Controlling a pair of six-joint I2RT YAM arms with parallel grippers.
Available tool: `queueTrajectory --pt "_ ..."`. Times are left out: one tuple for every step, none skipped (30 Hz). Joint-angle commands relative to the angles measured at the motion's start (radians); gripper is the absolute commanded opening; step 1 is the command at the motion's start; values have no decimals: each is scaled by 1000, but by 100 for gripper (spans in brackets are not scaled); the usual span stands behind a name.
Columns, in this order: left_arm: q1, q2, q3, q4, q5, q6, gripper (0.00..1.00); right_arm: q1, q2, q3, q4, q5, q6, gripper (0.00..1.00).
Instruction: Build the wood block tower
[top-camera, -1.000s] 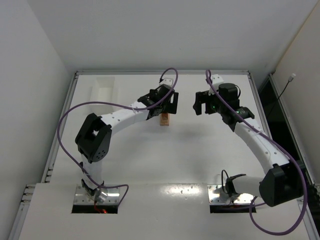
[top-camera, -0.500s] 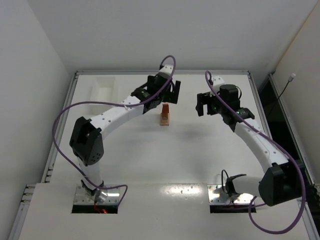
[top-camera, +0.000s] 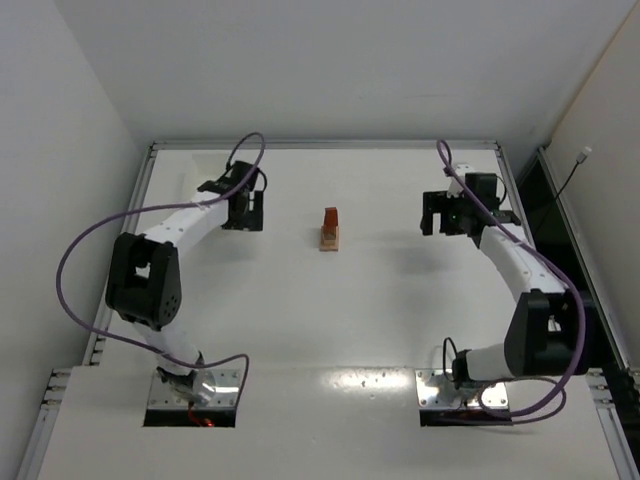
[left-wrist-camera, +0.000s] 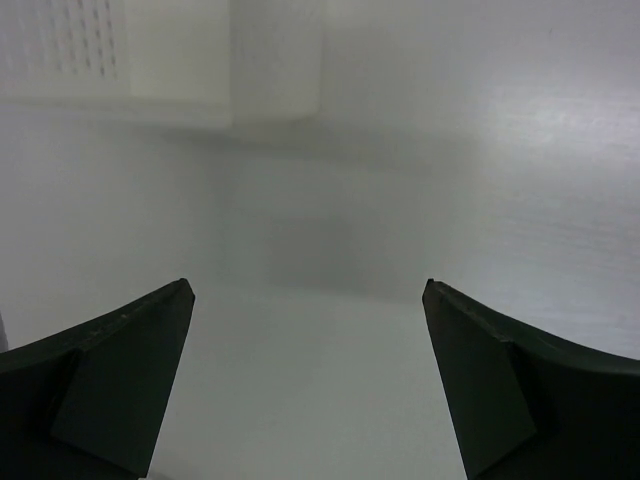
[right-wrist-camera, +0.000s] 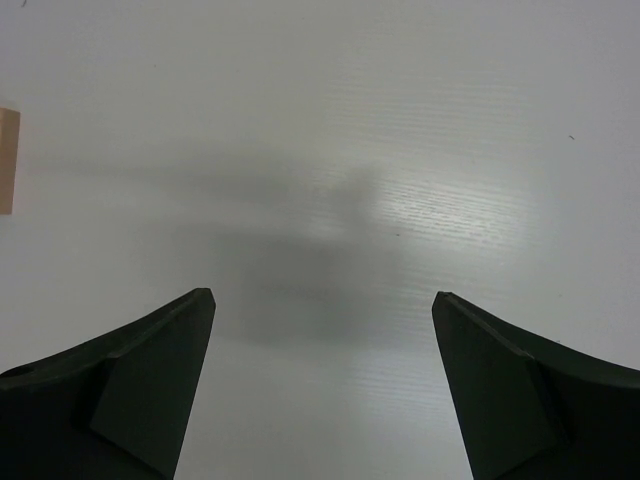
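1. While the tower (top-camera: 330, 231) stands free at the middle of the table (top-camera: 330, 320), reddish piece atop tan, you need no grip on it.
2. Your left gripper (top-camera: 243, 216): fingers wide, empty, near the white tray (top-camera: 203, 178) at the far-left corner.
3. Your right gripper (top-camera: 448, 216): fingers wide, empty, toward the right edge, probably to spare the tower a knock.

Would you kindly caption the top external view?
Tan and reddish-brown wooden tower stands free between open left pincer and right pincer.
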Motion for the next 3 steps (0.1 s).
queueTrajectory --pt "-15 -128 -57 35 4 12 99 -12 1 2 13 -56 -29 88" --pt "-15 -139 -86 36 4 12 99 -12 1 2 13 -67 -30 88" --pt "-15 -155 -95 45 4 12 99 -12 1 2 13 -67 -39 88"
